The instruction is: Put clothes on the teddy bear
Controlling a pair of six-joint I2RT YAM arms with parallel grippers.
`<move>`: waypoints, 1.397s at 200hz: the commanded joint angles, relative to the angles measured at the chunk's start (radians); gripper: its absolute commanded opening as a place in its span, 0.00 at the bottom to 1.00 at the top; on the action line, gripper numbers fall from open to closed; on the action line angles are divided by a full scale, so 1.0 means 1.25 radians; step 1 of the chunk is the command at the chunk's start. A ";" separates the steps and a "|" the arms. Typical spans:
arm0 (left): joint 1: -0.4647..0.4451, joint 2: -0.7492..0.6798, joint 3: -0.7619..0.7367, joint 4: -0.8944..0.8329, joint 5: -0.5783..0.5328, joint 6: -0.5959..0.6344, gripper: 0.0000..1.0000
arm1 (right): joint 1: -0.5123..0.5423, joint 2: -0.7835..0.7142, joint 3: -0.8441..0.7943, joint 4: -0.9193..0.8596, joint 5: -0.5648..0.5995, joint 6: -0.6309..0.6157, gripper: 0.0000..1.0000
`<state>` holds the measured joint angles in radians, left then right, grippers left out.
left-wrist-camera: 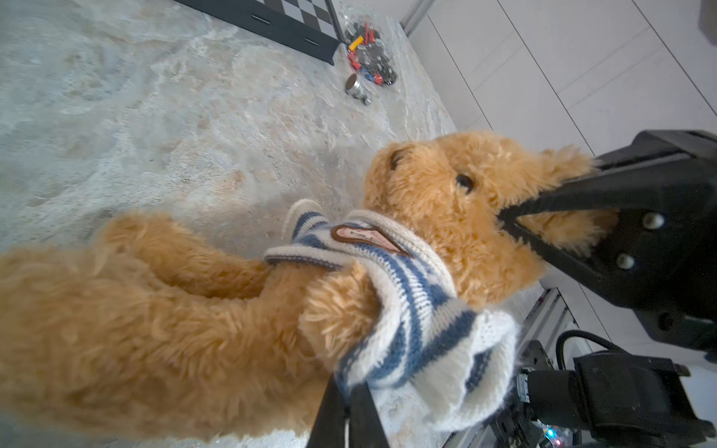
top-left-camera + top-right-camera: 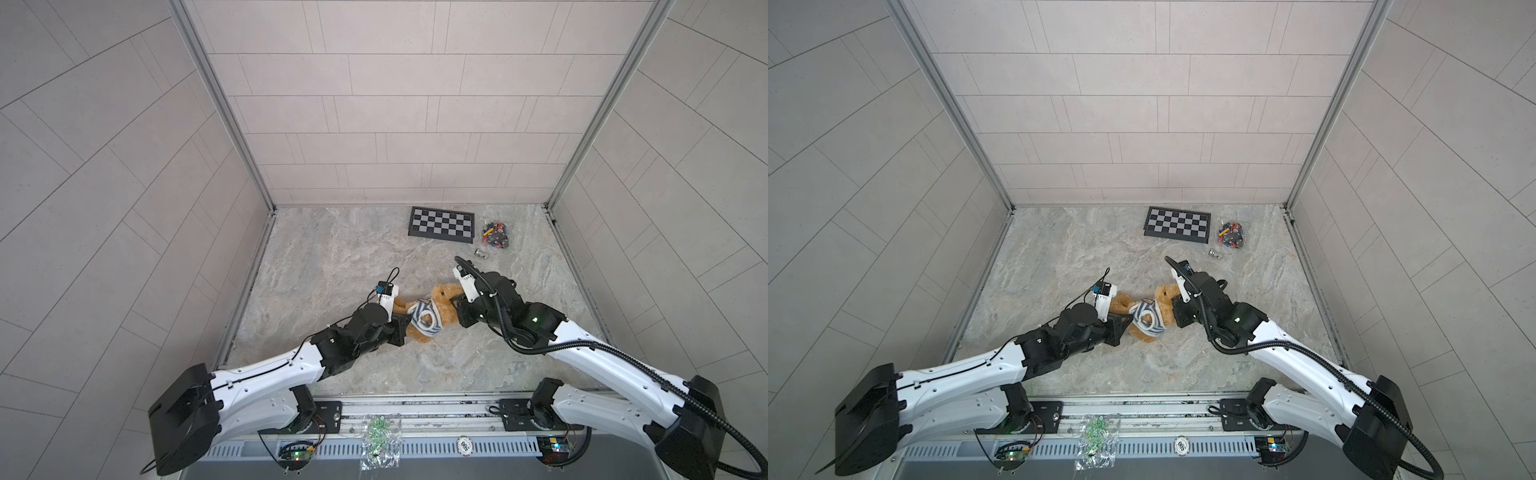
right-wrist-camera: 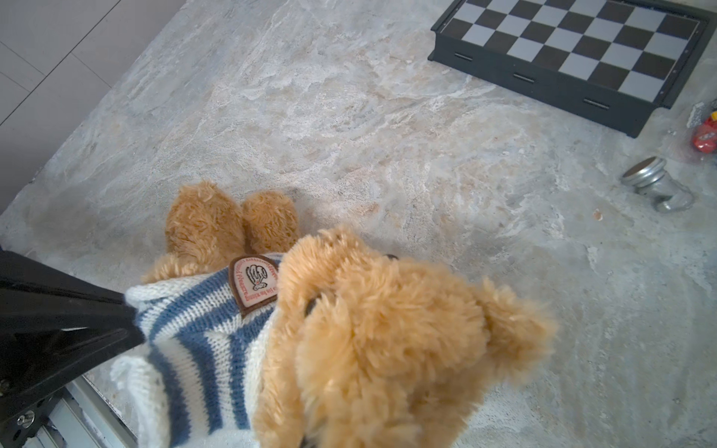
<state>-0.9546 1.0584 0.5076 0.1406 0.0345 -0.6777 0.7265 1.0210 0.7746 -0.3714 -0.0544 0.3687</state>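
Observation:
The teddy bear (image 2: pixel 441 293) (image 2: pixel 1162 294) lies on the marbled table between my two arms, head toward the right arm. A blue-and-white striped sweater (image 2: pixel 424 319) (image 1: pixel 411 294) (image 3: pixel 201 333) with a chest badge is bunched round its neck and chest, one arm poking out. My left gripper (image 2: pixel 409 321) (image 1: pixel 349 382) is shut on the sweater's lower edge. The left fingers (image 3: pixel 77 318) also show in the right wrist view. My right gripper (image 2: pixel 455 301) (image 1: pixel 503 219) is shut on the fur of the bear's head by an ear. In its own wrist view the head hides its jaws.
A chessboard (image 2: pixel 441 222) lies at the back of the table, with a clear bag of small coloured parts (image 2: pixel 494 235) and a small metal piece (image 2: pixel 481 252) to its right. A bag of green bits (image 2: pixel 380 436) sits on the front rail. Walls close three sides.

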 commanded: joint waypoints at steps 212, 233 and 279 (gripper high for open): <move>0.121 -0.131 -0.042 -0.111 0.017 -0.091 0.00 | 0.036 -0.060 0.010 -0.012 0.049 -0.076 0.00; 0.151 -0.158 -0.072 -0.117 0.011 -0.110 0.00 | 0.036 -0.068 0.009 -0.022 0.057 -0.084 0.00; 0.187 -0.214 -0.112 -0.142 -0.015 -0.129 0.00 | 0.036 -0.085 0.007 -0.023 0.053 -0.093 0.00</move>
<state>-0.7563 0.8165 0.3935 0.0319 0.1108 -0.8234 0.7765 0.9516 0.7757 -0.3676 -0.0212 0.2882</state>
